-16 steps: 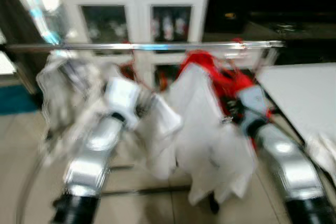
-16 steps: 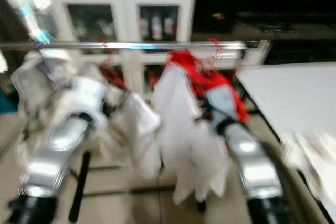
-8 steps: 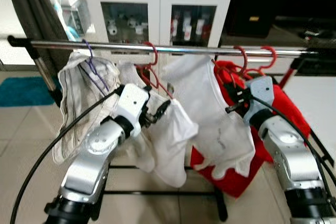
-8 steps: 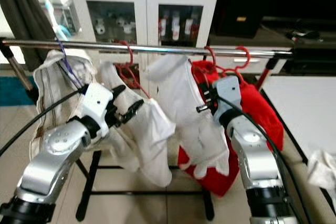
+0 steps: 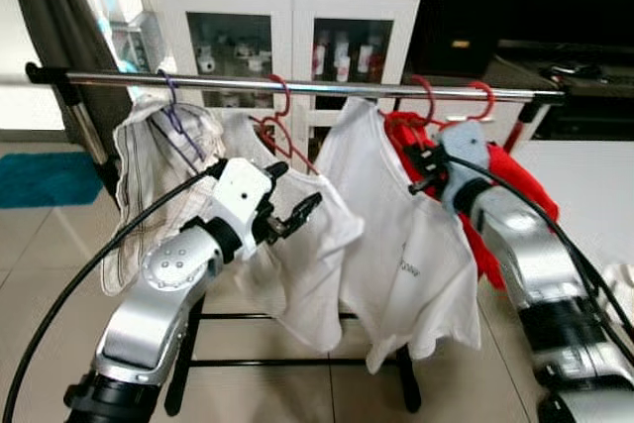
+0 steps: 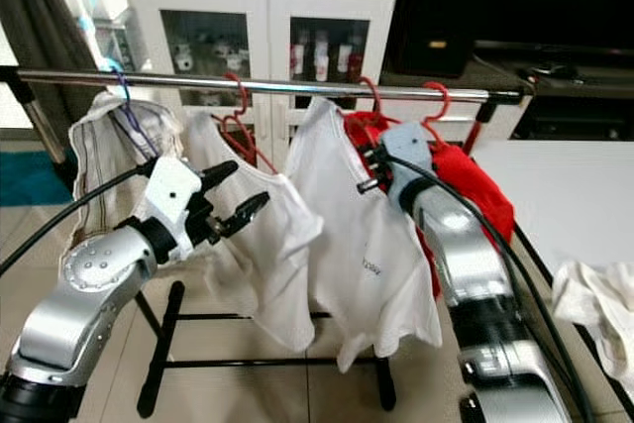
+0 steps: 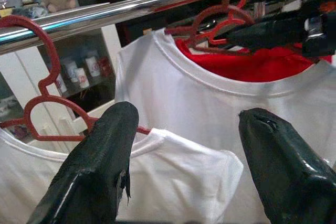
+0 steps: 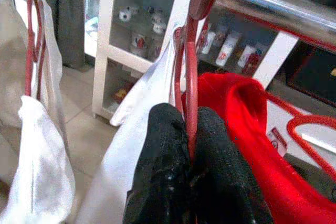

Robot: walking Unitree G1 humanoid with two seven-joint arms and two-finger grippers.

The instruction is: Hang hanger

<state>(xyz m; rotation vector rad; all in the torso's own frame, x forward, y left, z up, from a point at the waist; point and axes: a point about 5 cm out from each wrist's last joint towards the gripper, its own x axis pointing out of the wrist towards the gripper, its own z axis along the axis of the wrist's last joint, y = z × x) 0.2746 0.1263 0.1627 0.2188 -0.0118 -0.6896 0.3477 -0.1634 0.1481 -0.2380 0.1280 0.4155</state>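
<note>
— what's on the rail (image 5: 297,87)?
— clothes in a row: a striped cloth, a small white shirt (image 5: 297,255), a larger white t-shirt (image 5: 406,245), then a red garment (image 6: 475,195).
— and the red hanger (image 8: 191,77)?
— it carries the larger t-shirt; its hook is up at the rail.
— the hands?
— right hand (image 8: 190,145) is pressed together, pinching the hanger's neck. left hand (image 7: 184,145) is spread before the small shirt.
</note>
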